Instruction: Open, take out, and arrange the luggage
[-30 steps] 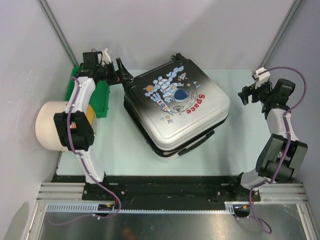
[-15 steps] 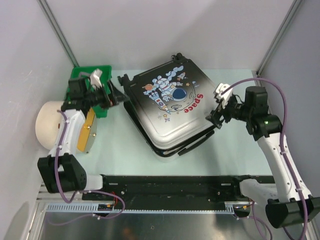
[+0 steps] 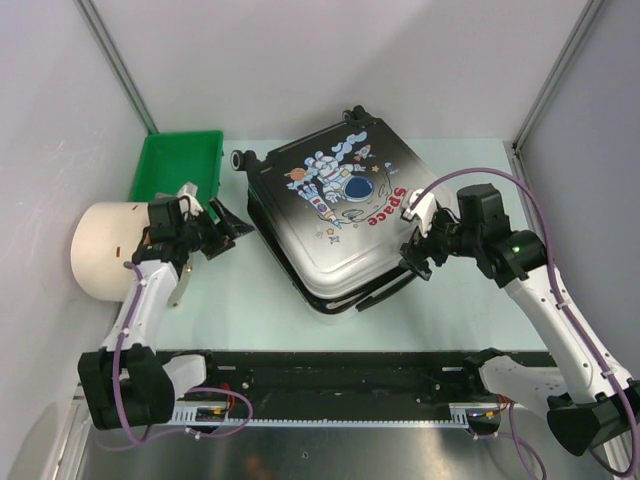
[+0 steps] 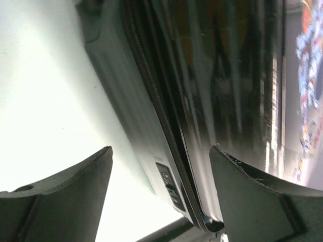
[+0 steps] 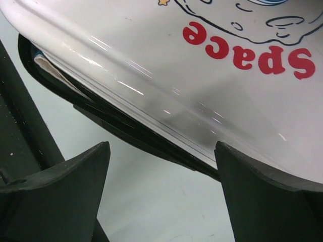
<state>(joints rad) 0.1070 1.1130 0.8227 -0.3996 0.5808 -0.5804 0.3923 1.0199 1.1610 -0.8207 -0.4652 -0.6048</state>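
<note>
Just left of the luggage (image 3: pixel 345 225), the left gripper (image 3: pixel 226 228) stands spread, pinching nothing; the luggage lies flat, print up, between both grippers; at its right edge the right gripper (image 3: pixel 413 258) gapes wide, empty

luggage (image 4: pixel 202 75) seam before spread end effector (image 4: pixel 160 151)

Luggage (image 4: pixel 212 91) blurred in left wrist view; its interior hidden.

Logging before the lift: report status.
Left gripper open at zip side. Right gripper open at lid edge. Black-to-white hard-shell suitcase flat, lid facing up. Cream cylinder well left of it.
</note>
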